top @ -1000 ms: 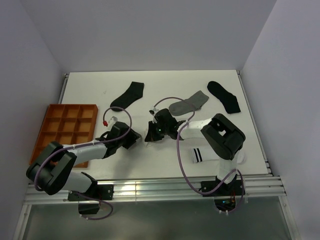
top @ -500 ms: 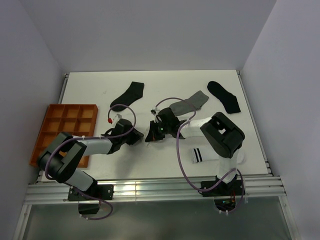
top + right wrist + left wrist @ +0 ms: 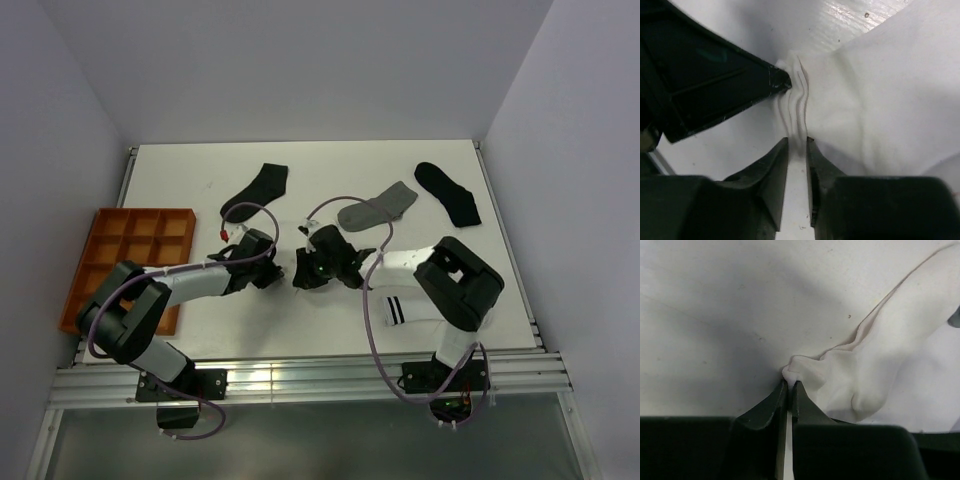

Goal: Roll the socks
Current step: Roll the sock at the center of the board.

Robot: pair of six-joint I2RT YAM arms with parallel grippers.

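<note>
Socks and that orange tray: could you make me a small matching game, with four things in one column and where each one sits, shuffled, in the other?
Things:
1. grey sock
2. striped sock
3. orange tray
4. plain white sock

Places:
a. left edge
b. centre
c. far side, right of centre
d. near edge, right

Pairs: 1-c, 2-d, 3-a, 4-b

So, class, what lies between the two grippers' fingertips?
A bunched fold of the white sock: the left gripper pinches it, the right gripper straddles it. Both wrist views.
</note>
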